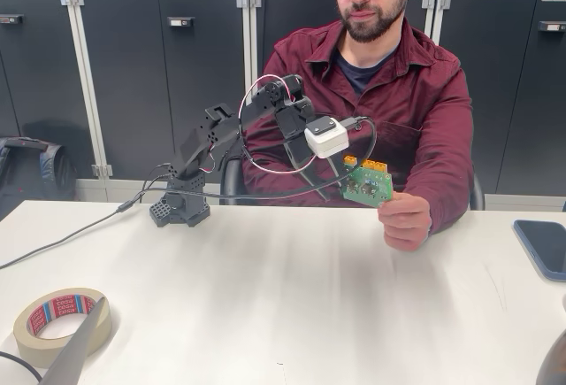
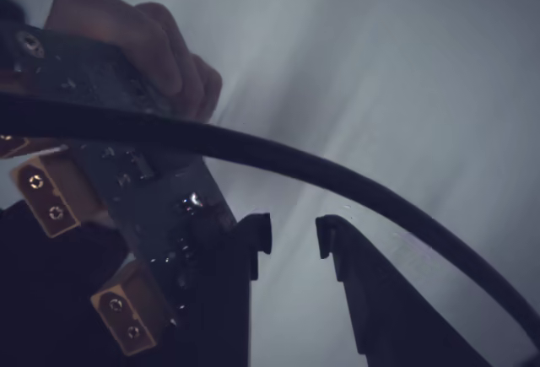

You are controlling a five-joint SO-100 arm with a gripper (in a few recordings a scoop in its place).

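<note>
We see the arm stretched rightward, raised above the table. Its gripper points down with its fingers apart and empty, just left of the green circuit board, which a person's hand holds up.

Masking tape roll lower left on white table; phone right; dark cabinets behind.

One circuit board carrying three yellow plugs, one roll of tape, one phone, one person.
</note>
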